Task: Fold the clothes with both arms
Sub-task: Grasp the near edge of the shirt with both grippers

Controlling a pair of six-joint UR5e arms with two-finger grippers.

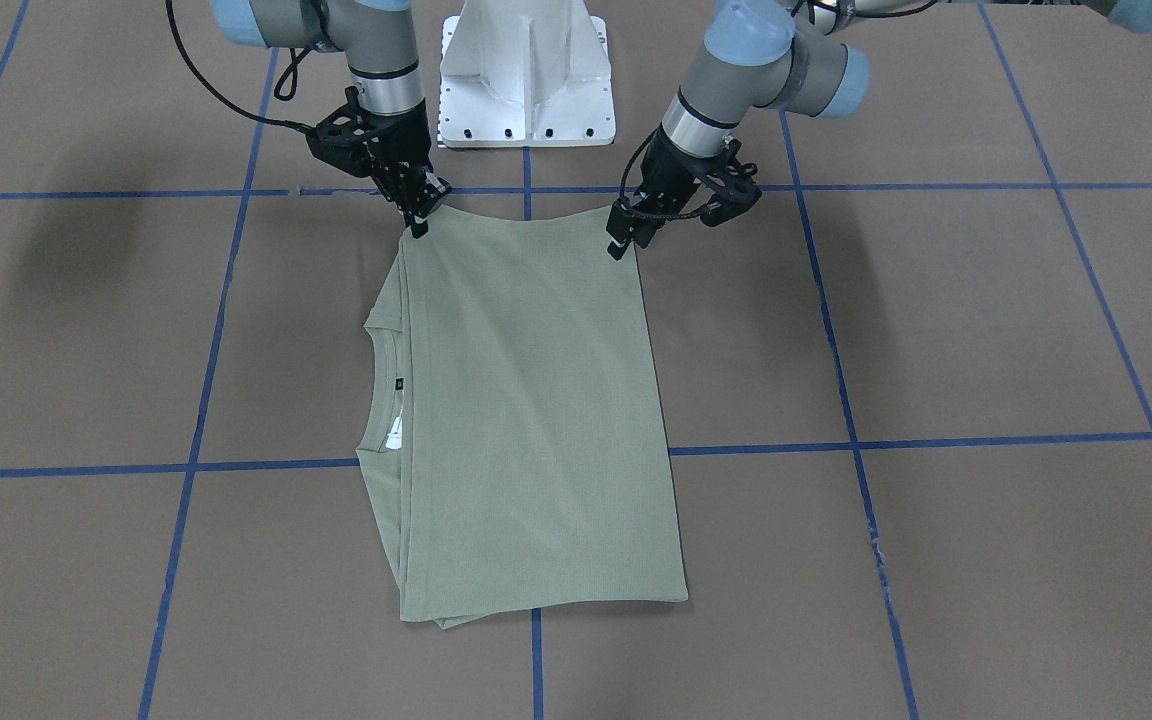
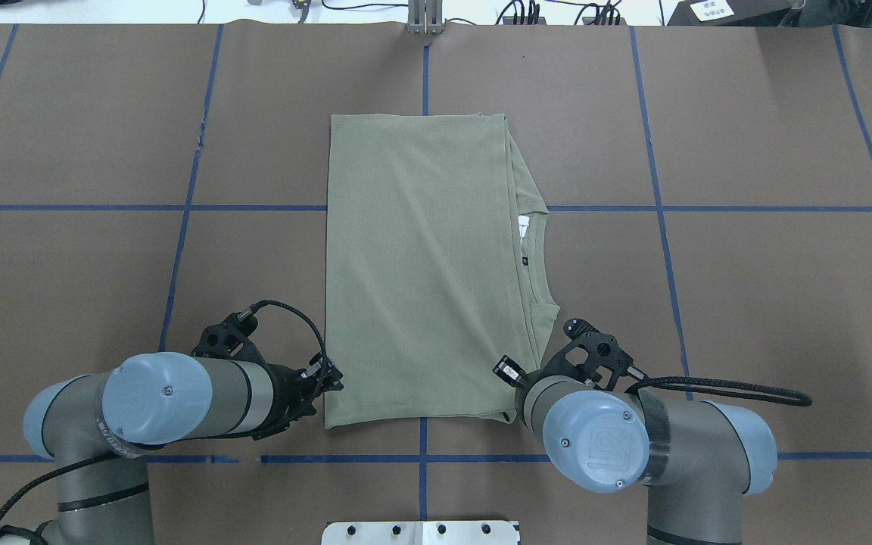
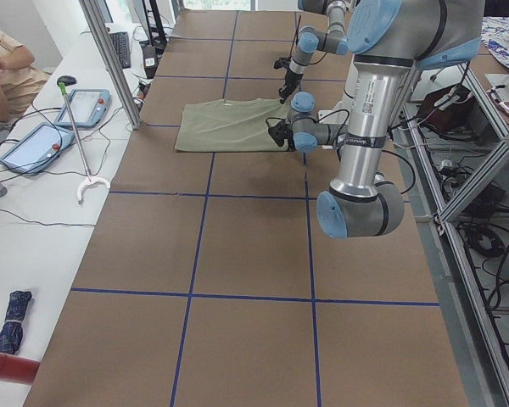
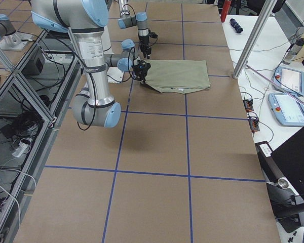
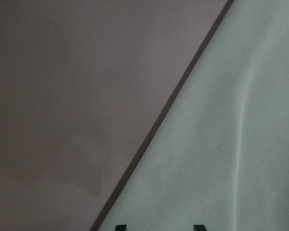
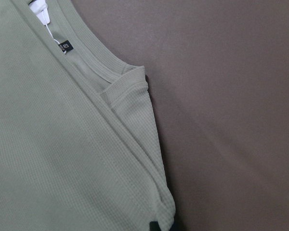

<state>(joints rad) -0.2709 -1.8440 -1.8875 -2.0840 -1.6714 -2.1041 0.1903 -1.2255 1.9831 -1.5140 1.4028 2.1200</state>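
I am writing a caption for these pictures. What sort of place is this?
Probably a robotics lab or test cell: a left arm and a right arm at a table taped into a blue grid, tablets on a side bench, and a frame with loose cables.

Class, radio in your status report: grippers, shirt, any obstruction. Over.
Left gripper at near corner of shirt, jaws apart. Right gripper shut on other near corner. Shirt folded flat. No obstruction seen.

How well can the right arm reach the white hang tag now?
Probably yes. The hang tag shows at the collar on that arm's side, with nothing between them. But the right gripper seems shut on the shirt corner, so it must release.
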